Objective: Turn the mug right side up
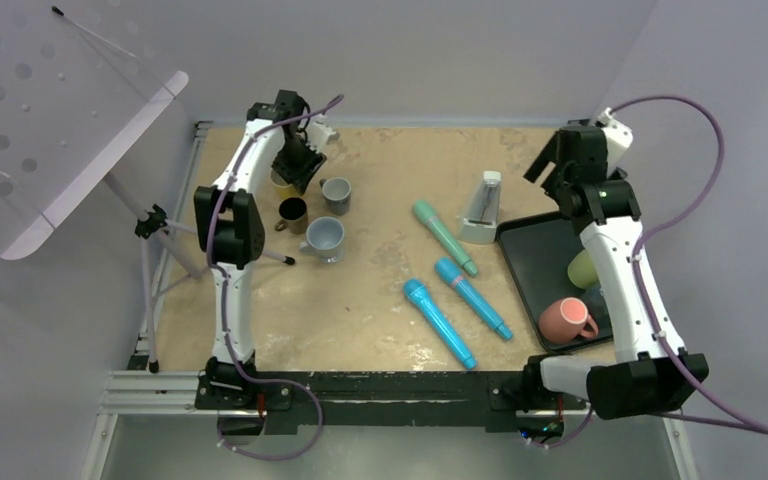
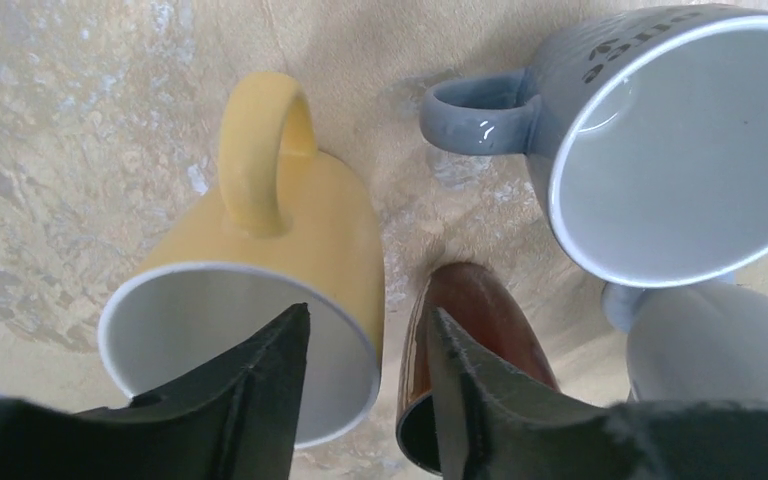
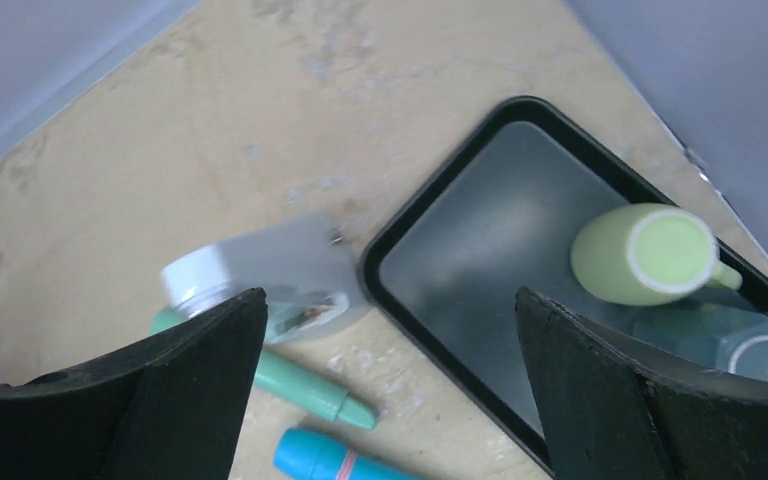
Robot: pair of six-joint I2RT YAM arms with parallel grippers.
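Yellow mug (image 2: pixel 290 230), mouth up on mottled tan tabletop (image 1: pixel 360 300), far left of black tray (image 1: pixel 540 260), left gripper (image 2: pixel 368 315) parted astride its rim, right gripper (image 3: pixel 390 295) spread wide over tray's corner, grey walls (image 1: pixel 410 50).

Three mugs stand close together at the far left of the table (image 1: pixel 380 290): a grey mug (image 1: pixel 336 195), a dark brown mug (image 1: pixel 293 212) and a pale blue mug (image 1: pixel 324 238). The left gripper (image 1: pixel 295 170) hangs just beside them. Three pens lie in the middle (a green pen (image 1: pixel 444 237) and two blue pens (image 1: pixel 473 298)). On the black tray (image 1: pixel 535 260), a pink mug (image 1: pixel 565 320) sits upside down near a green mug (image 1: pixel 581 269).
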